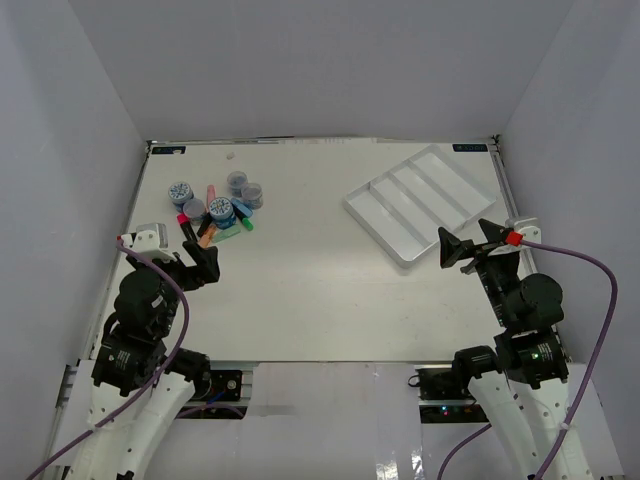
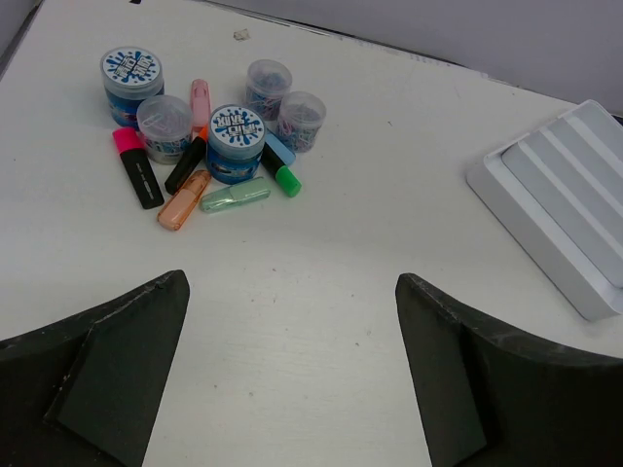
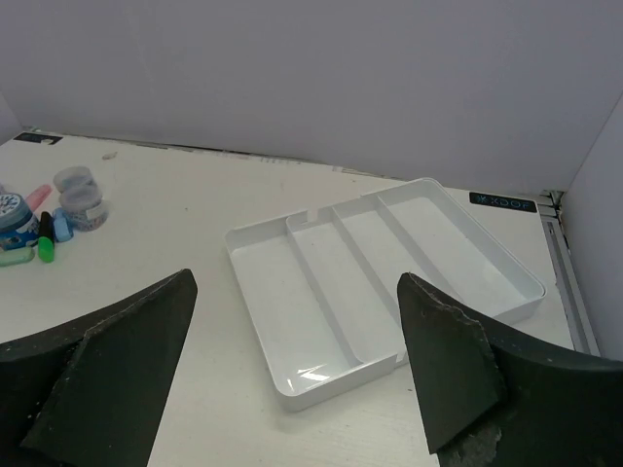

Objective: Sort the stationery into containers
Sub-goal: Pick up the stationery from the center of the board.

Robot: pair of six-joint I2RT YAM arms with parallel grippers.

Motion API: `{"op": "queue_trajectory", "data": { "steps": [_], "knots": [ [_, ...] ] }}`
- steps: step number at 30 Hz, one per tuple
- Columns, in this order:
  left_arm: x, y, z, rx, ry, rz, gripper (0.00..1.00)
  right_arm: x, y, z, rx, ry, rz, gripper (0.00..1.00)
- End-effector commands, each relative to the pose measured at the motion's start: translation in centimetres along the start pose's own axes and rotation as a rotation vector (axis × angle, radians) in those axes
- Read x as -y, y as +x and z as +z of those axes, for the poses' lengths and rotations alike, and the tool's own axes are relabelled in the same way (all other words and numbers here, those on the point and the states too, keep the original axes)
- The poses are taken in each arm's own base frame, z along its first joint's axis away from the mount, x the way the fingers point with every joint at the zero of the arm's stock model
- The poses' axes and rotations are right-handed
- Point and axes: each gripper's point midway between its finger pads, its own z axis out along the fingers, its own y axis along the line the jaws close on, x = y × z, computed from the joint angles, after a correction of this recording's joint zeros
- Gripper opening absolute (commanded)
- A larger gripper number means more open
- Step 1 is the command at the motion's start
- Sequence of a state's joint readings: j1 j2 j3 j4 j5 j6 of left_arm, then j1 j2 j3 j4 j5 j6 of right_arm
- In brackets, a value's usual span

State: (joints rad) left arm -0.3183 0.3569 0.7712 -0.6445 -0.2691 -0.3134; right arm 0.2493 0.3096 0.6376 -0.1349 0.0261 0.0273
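- The stationery lies in one tight cluster on the far left part of the table (image 1: 320,300), just ahead of the left arm.
- Two jars with blue-white patterned lids stand upright there. One jar (image 2: 131,83) is at the cluster's left edge and the other jar (image 2: 237,143) is near its middle.
- Three more clear jars stand among them: one (image 2: 164,126) beside the left patterned jar and two (image 2: 269,88) (image 2: 301,119) touching each other on the far right of the group.
- Markers lie flat around and between the jars:
  - a black marker with a pink cap (image 2: 136,167) on the left
  - a pale pink marker (image 2: 200,102) between the jars
  - a black marker with an orange cap (image 2: 185,163)
  - an orange marker (image 2: 183,200) nearest the arm
  - a pale green marker (image 2: 235,195)
  - a blue marker and a black marker with a green (image 2: 280,167) cap, lying against the middle jar
- The white tray (image 1: 420,205) sits well apart on the far right, turned at an angle, its long narrow compartments running side by side.
- The left gripper (image 1: 200,252) hovers near the cluster with its fingers spread wide, holding nothing.
- The right gripper (image 1: 468,242) hangs just beside the tray's near corner, also spread apart and holding nothing.
- A purple cable (image 1: 590,290) loops along the right arm.
- A small pale scrap (image 2: 240,34) lies near the table's far edge.
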Motion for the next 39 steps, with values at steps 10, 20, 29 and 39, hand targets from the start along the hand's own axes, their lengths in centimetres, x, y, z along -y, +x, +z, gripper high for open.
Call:
{"op": "queue_trajectory", "data": {
  "steps": [10,20,29,39],
  "knots": [
    [-0.2,1.2,1.5,-0.07,-0.043,0.014,0.98,-1.7,0.3,1.0,-0.043,-0.084,0.062,0.9],
    [0.8,6.7,12.0,-0.379,-0.158,0.104,0.98,-2.8,6.0,3.5,-0.313,-0.106,0.181,0.9],
    [-2.3,6.4,23.0,-0.439,-0.317,-0.004,0.98,-3.4,6.9,3.7,-0.355,-0.151,0.165,0.9],
    [-5.2,9.4,28.2,-0.516,-0.398,0.035,0.98,-4.2,7.1,3.6,-0.329,-0.209,0.149,0.9]
  ]
}}
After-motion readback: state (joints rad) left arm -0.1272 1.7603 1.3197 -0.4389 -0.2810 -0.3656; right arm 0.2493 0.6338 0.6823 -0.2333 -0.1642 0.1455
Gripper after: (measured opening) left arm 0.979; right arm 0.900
